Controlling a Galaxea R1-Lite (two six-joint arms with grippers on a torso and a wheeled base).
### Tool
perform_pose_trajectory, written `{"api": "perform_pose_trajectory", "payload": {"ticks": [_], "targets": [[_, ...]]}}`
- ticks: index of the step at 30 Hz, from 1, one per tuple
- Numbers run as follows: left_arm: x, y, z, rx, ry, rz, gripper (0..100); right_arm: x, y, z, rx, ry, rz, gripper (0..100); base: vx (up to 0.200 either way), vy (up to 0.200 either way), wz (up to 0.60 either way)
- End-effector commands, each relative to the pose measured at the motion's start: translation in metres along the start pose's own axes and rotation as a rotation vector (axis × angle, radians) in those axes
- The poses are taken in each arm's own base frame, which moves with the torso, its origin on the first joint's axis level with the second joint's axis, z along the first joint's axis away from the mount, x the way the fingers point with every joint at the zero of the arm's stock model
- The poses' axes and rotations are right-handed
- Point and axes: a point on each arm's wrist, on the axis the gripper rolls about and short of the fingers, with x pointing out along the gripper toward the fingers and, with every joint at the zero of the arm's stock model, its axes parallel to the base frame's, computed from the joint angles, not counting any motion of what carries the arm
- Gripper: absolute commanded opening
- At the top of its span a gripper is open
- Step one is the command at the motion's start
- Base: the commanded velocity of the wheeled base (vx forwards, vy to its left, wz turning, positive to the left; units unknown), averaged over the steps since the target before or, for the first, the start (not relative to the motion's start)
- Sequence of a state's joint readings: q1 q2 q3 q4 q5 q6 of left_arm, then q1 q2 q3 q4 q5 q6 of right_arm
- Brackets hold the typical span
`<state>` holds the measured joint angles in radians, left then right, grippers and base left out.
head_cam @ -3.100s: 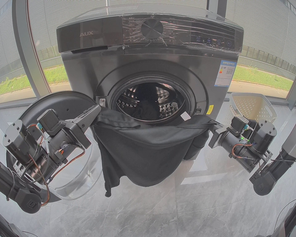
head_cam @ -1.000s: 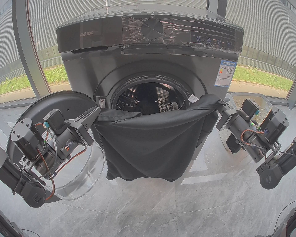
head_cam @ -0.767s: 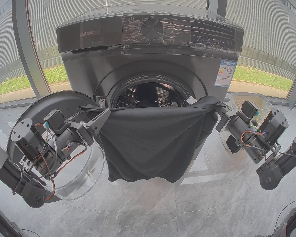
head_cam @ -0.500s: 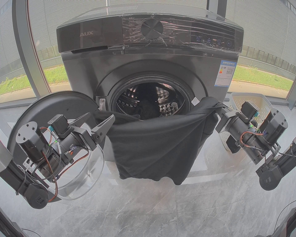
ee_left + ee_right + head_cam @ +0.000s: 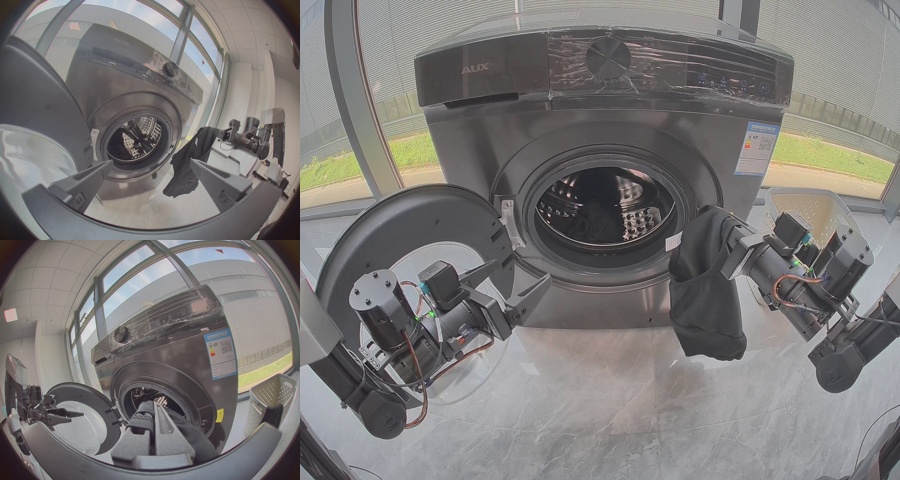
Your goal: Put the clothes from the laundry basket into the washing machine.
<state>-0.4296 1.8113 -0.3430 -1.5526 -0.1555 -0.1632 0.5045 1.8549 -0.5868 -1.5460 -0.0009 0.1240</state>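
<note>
black garment (image 5: 703,294), newly slack, bunched

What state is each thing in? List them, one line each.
washing machine door, swung wide open.
black garment, hanging from the right gripper, outside the drum.
left gripper, open, empty.
right gripper, shut on the black garment.
laundry basket, upright on the floor.
</note>
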Motion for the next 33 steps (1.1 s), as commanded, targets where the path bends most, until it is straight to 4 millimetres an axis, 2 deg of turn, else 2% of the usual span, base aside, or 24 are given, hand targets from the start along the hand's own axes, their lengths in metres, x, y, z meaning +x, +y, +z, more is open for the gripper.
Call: {"api": "perform_pose_trajectory", "payload": {"ticks": [1, 6, 11, 16, 25, 29, 33], "targets": [[0.002, -0.001, -0.009, 0.004, 0.035, -0.008, 100, 0.004, 0.007, 0.000, 0.006, -0.008, 0.017, 0, 0.000, 0.000, 0.00], [0.008, -0.003, -0.015, -0.001, 0.051, -0.021, 100, 0.013, 0.007, 0.003, 0.003, -0.018, 0.018, 0, 0.000, 0.000, 0.00], [0.016, -0.016, -0.033, -0.007, 0.107, -0.069, 100, 0.025, 0.009, 0.003, 0.002, 0.006, 0.021, 0, 0.000, 0.000, 0.00], [0.021, -0.020, -0.037, -0.003, 0.114, -0.084, 100, 0.028, 0.013, 0.003, 0.005, 0.020, 0.034, 0, 0.000, 0.000, 0.00], [0.030, -0.023, -0.049, 0.007, 0.136, -0.070, 100, 0.039, 0.038, 0.001, 0.020, 0.090, 0.064, 0, 0.000, 0.000, 0.00], [0.033, -0.030, -0.057, 0.015, 0.162, -0.092, 100, 0.045, 0.049, 0.008, 0.027, 0.082, 0.080, 0, 0.000, 0.000, 0.00], [0.041, -0.030, -0.062, 0.040, 0.158, -0.098, 100, 0.049, 0.051, 0.012, 0.029, 0.076, 0.085, 0, 0.000, 0.000, 0.00]]}}
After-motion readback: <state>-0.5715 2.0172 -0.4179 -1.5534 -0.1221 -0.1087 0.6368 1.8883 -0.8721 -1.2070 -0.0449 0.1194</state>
